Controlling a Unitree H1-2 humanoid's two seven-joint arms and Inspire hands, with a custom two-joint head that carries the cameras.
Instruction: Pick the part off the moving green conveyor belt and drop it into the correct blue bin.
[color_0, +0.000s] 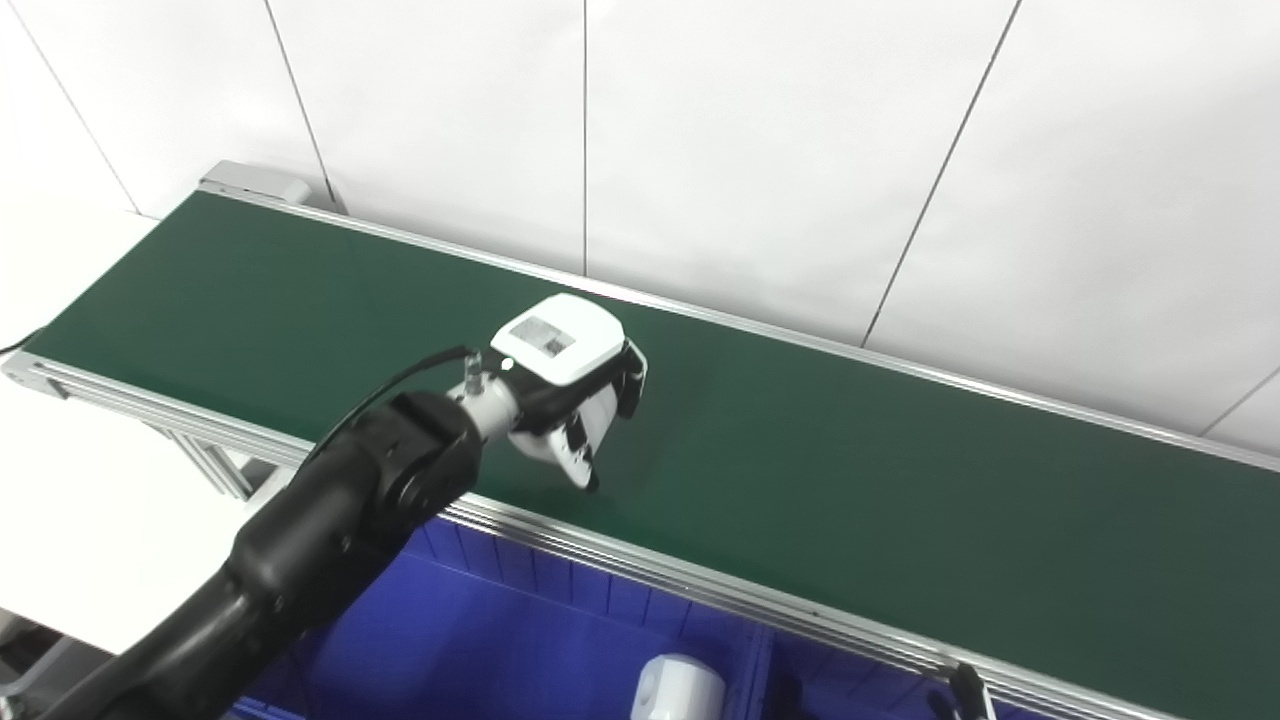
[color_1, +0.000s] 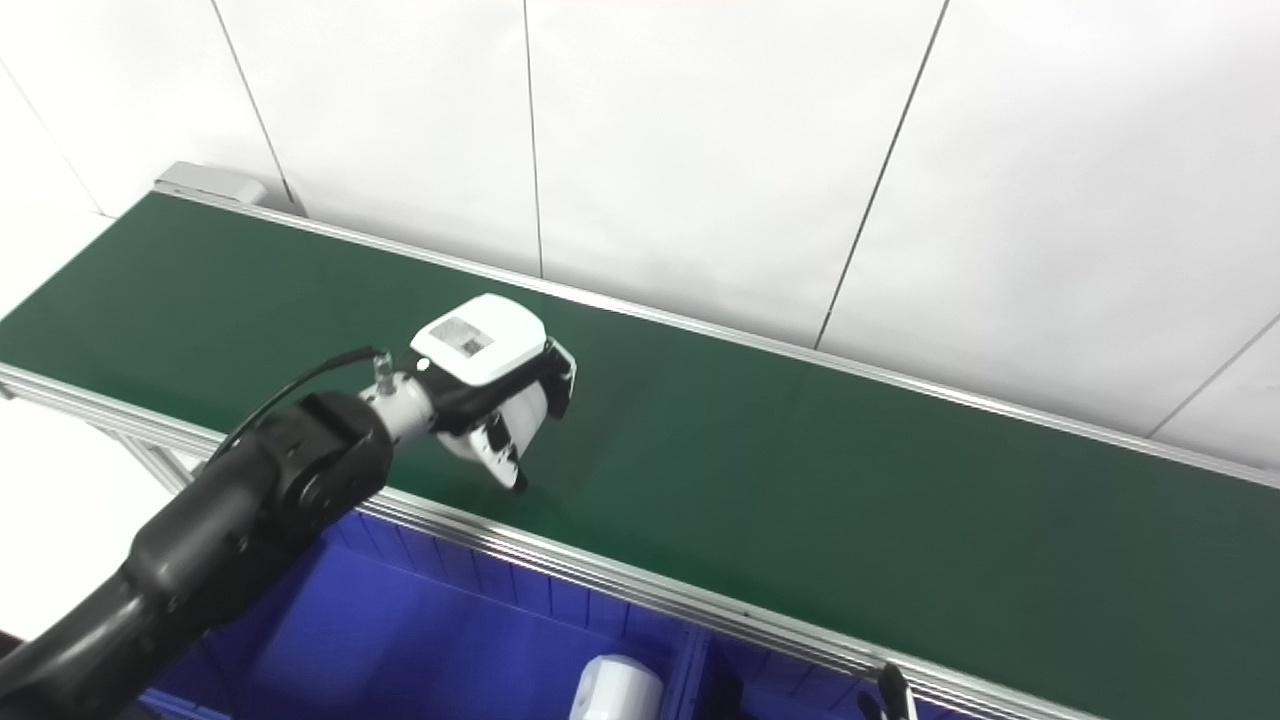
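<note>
My left hand (color_0: 565, 390) hangs over the near half of the green conveyor belt (color_0: 850, 470), with its white back turned up. Its fingers (color_0: 580, 455) curl downward and their tips are well above the belt surface. The hand covers whatever lies beneath it, so I cannot see if it holds anything. No part shows on the bare belt. Blue bins (color_0: 520, 640) sit below the belt's near rail. At the bottom edge I see only a white rounded piece (color_0: 678, 688) and a black tip (color_0: 965, 690), possibly my right hand.
An aluminium rail (color_0: 700, 585) runs along the belt's near side, between the belt and the bins. A divider (color_0: 760, 660) separates two bins. A white panelled wall (color_0: 700, 150) stands behind the belt. The belt's left end (color_0: 40, 365) rests on a metal frame.
</note>
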